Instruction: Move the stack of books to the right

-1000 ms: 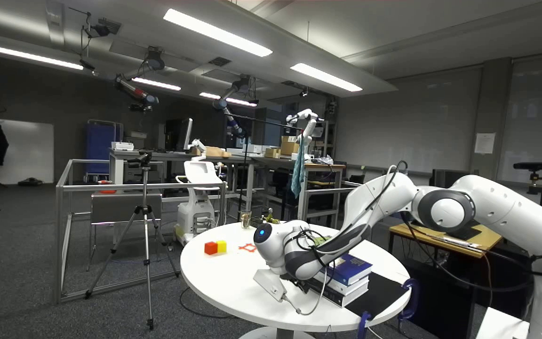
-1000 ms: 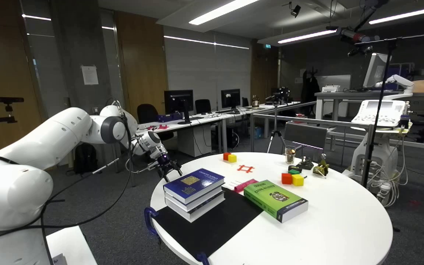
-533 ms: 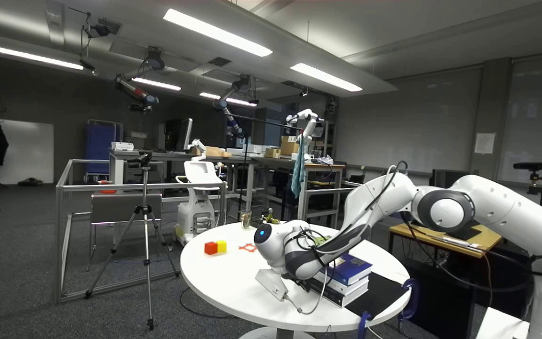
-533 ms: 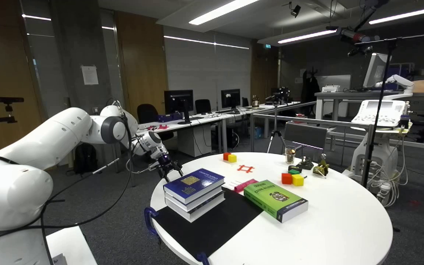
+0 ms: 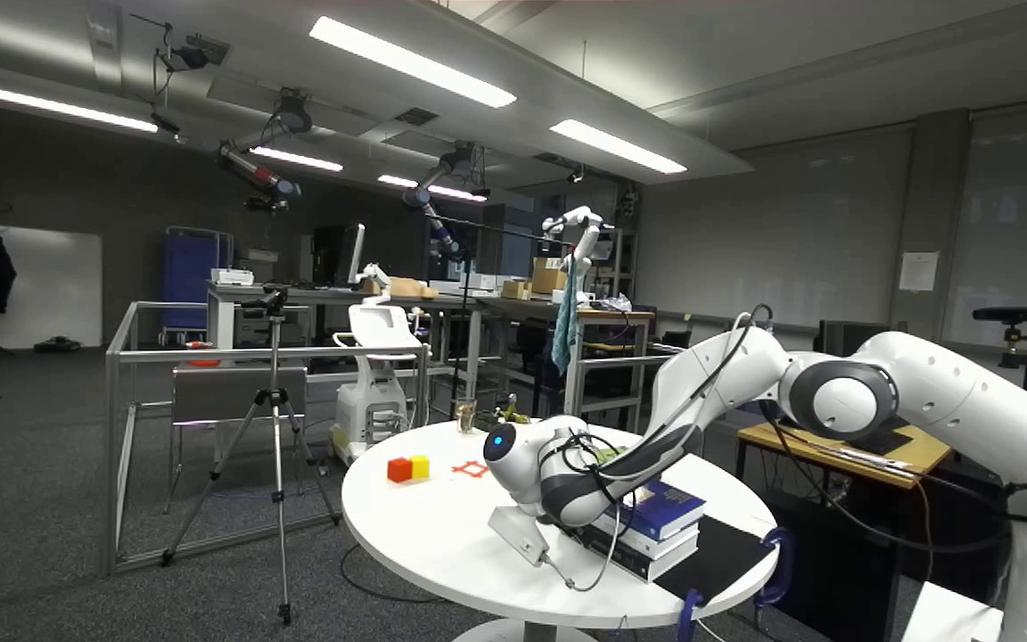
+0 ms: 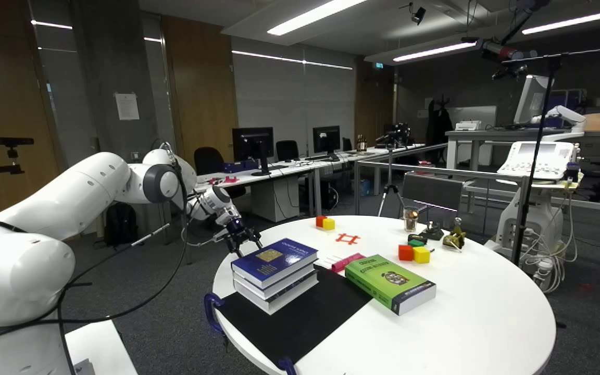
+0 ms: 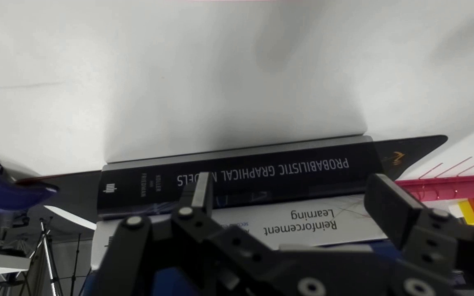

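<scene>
The stack of books lies flat near the table's edge, with a dark blue top book, a white one and a black bottom one. It also shows in an exterior view, partly hidden behind the arm. In the wrist view the spines of the stack face the camera, upside down. My gripper is open and empty, low at the spine side of the stack. In the wrist view the fingers of my gripper are wide apart in front of the spines. I cannot tell whether they touch.
A black mat lies under the stack on the round white table. A green book and a pink roll lie beside it. Red and yellow blocks sit farther off. Blue clamps grip the table edge.
My gripper has moved slightly closer to the spine side of the stack, to the right in both exterior views. It stays open. The books have not moved.
</scene>
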Robot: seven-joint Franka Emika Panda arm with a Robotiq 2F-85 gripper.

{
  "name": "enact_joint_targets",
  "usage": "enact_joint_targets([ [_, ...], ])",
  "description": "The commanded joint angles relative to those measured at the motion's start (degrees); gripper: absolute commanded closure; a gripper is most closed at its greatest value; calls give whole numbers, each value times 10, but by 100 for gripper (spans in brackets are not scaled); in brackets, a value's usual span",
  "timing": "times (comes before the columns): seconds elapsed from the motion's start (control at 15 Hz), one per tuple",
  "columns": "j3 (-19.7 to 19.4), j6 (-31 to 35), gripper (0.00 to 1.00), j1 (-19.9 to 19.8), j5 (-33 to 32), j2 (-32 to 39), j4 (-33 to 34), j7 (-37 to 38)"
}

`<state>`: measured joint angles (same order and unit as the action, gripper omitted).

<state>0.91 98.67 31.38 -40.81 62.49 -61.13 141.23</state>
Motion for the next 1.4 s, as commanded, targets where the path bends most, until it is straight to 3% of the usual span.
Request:
enact_joint_targets([
  [0.0,-4,-19,0,1,3,4,9,0],
  [1.33,-6,-26,0,0,3,5,-12,1],
])
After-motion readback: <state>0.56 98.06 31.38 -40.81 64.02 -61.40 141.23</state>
